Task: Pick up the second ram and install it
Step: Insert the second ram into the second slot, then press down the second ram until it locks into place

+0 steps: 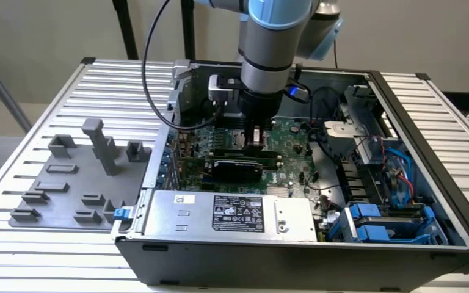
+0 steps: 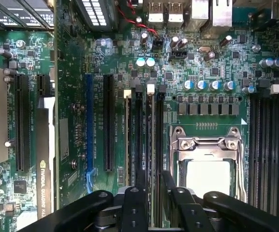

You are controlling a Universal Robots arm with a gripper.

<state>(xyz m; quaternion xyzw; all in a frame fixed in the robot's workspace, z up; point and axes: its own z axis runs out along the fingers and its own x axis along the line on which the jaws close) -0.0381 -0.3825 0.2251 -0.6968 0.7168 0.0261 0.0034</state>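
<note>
Hovering low over the motherboard (image 2: 216,63), the gripper (image 2: 154,193) has its fingers apart around the second ram (image 2: 149,140), which stands edge-down in its slot.

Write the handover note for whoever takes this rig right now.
End effector: lowered into the open computer case, directly over the memory slots beside the CPU socket; its fingers are apart.
Second ram: it is not in the grasp but stands in its slot.
Done: the arm has reached the install spot on the motherboard.
Left: confirm that the stick is seated.
</note>
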